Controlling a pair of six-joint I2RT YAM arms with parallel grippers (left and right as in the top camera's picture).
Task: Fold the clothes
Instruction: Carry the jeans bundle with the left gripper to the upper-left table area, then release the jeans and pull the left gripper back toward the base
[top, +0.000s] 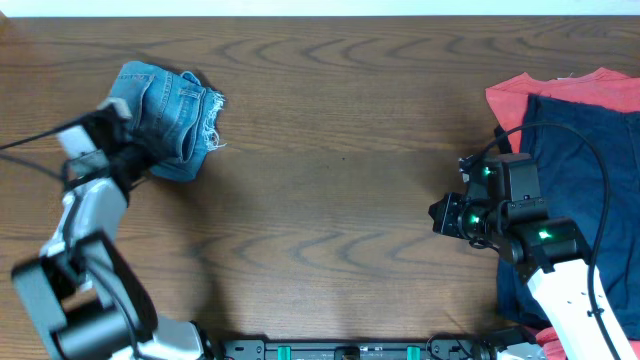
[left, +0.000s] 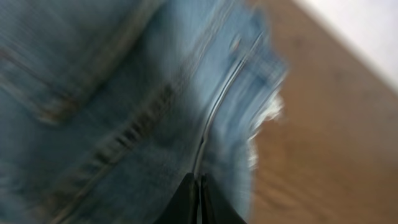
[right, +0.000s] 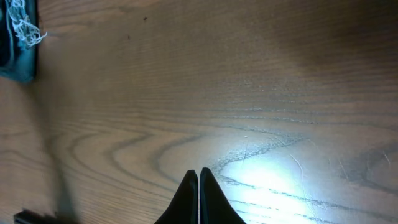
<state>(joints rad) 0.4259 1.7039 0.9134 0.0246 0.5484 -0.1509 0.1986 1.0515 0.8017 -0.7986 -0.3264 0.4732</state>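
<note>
The light-blue denim jeans (top: 172, 112) lie folded into a small bundle at the far left of the table, frayed whitish hems facing right. My left gripper (top: 137, 160) is at the bundle's lower left edge. In the left wrist view the denim (left: 124, 112) fills the left and middle of the blurred frame, and the fingertips (left: 199, 186) are pressed together above the cloth with nothing seen between them. My right gripper (top: 441, 215) is shut and empty above bare wood at the right (right: 198, 177). A corner of the jeans (right: 13, 43) shows at the top left of the right wrist view.
A dark navy garment (top: 590, 160) lies on a red-orange garment (top: 560, 92) at the table's right edge, under the right arm. Bare wooden tabletop (top: 330, 180) lies between the two arms. The table's far edge runs along the top.
</note>
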